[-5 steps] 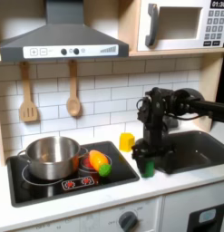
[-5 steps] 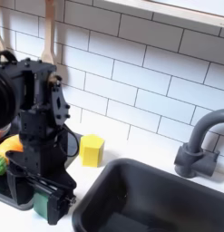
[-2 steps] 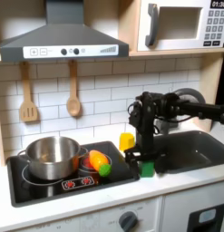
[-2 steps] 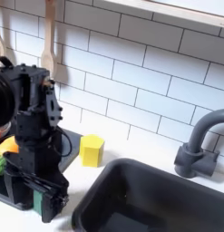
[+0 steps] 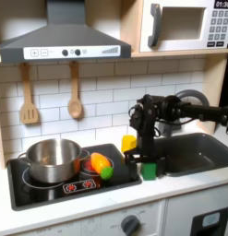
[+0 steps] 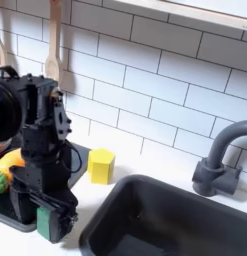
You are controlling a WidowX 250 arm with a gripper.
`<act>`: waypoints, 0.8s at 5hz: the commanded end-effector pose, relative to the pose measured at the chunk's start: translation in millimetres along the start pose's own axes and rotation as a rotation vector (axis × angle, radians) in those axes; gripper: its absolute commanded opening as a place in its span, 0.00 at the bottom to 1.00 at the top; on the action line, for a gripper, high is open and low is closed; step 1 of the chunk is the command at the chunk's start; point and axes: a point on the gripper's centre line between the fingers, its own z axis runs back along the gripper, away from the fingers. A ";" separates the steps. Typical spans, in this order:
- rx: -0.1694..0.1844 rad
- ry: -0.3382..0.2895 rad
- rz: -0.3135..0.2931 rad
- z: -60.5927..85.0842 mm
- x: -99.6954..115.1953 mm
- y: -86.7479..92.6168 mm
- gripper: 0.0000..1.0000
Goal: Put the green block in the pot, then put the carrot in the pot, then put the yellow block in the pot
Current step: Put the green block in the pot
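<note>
Beside the stove, the end effector (image 5: 148, 168) has shifted left, its jaws open at the green block (image 5: 150, 171).

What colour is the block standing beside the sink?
Yellow; it shows best in the second exterior view.

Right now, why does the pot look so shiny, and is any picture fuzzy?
In the first exterior view the pot shows bright glints and reflections on its steel side; the whole picture is a bit soft. In the second exterior view the black gripper is dark, its details hard to make out.
</note>
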 end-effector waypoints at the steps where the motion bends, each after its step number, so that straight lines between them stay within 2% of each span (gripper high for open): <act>1: 0.000 -0.044 -0.073 -1.9 10.5 -7.5 1.00; 3: 0.018 -0.037 -0.091 -8.9 4.1 -9.1 1.00; 4: 0.023 -0.059 -0.092 -9.5 2.4 -13.0 1.00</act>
